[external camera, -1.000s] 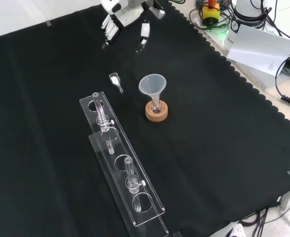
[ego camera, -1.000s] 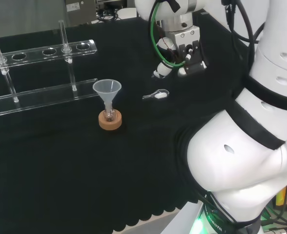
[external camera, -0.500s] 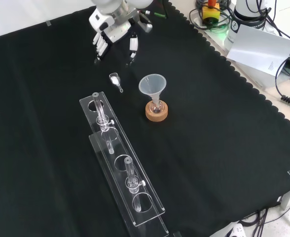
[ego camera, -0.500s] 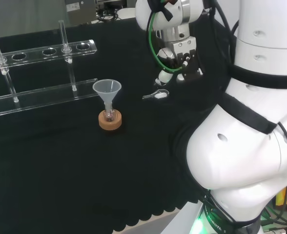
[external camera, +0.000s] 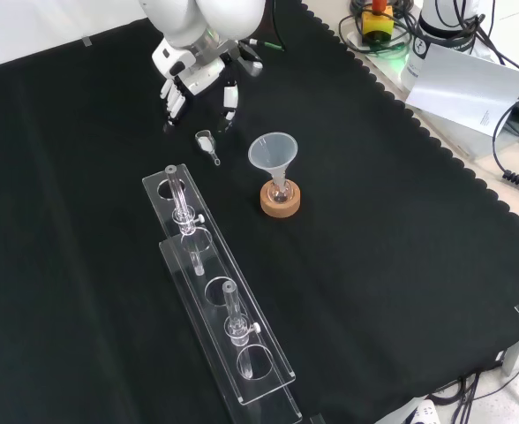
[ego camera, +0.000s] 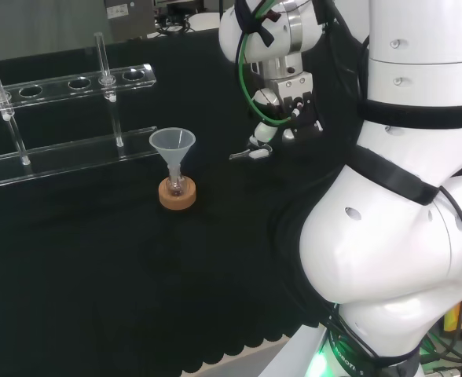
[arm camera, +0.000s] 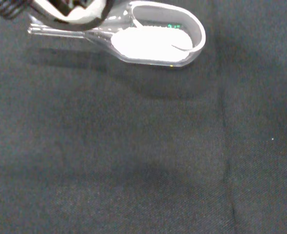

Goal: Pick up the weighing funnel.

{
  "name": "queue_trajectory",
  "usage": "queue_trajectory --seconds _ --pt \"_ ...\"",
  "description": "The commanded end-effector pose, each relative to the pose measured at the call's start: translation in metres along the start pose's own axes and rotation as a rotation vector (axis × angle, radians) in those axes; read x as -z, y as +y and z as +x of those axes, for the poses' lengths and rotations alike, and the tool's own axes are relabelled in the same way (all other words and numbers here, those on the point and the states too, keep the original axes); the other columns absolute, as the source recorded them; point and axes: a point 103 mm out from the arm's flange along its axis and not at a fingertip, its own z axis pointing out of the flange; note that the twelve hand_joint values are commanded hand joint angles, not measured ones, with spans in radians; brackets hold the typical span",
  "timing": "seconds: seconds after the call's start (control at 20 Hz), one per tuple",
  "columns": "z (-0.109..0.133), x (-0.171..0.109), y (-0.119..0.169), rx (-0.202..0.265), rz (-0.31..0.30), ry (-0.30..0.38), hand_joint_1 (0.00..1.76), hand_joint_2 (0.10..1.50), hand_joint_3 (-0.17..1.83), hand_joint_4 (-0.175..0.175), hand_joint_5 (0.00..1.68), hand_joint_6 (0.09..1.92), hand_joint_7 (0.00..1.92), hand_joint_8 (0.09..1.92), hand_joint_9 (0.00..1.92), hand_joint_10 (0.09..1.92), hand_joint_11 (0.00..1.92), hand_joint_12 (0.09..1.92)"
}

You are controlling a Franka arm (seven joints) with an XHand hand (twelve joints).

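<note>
Weighing funnel (external camera: pixel 206 142) lies flat on the desk (external camera: pixel 83 265), and we see the robot hand (external camera: pixel 193 72) poised just above it, fingers (external camera: pixel 173 99) spread and holding nothing. In the front view its scoop end sits just below the gap between fingers and thumb, and its stem points away, down-right. We judge that a short straight descent suits.

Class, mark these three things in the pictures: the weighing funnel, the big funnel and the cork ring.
weighing funnel (arm camera: pixel 198 35): wrist view, on the clear wall of its scoop.
funnel (external camera: pixel 272 150): front view, on its cone.
cork ring (external camera: pixel 281 204): front view, on its near side.
</note>
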Motion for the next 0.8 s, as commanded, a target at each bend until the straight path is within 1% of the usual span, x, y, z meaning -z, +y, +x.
queue_trajectory --seconds 0.05,0.25,0.4,0.5,0.7,0.8 --pt "-0.003 -0.008 -0.001 0.007 -0.006 -0.004 0.85 0.67 0.48 -0.046 0.56 0.09 0.48 0.67 0.63 0.55 0.43 1.28" --pt "-0.006 -0.016 -0.004 0.008 -0.008 -0.005 0.88 0.66 0.49 -0.038 0.60 0.10 0.49 0.67 0.64 0.55 0.43 1.28" --pt "-0.007 -0.017 -0.005 0.006 -0.005 -0.009 0.89 0.65 0.50 -0.034 0.63 0.14 0.52 0.66 0.66 0.54 0.44 1.27" --pt "-0.008 -0.018 -0.005 0.008 -0.008 -0.007 0.89 0.64 0.52 -0.032 0.63 0.21 0.53 0.65 0.68 0.52 0.45 1.27" --pt "-0.009 -0.021 -0.005 0.015 -0.015 -0.006 0.90 0.63 0.55 -0.028 0.55 0.48 0.54 0.65 0.69 0.50 0.45 1.26" --pt "-0.008 -0.025 -0.005 0.018 -0.015 -0.011 0.91 0.63 0.55 -0.026 0.54 0.53 0.54 0.65 0.70 0.50 0.46 1.26"
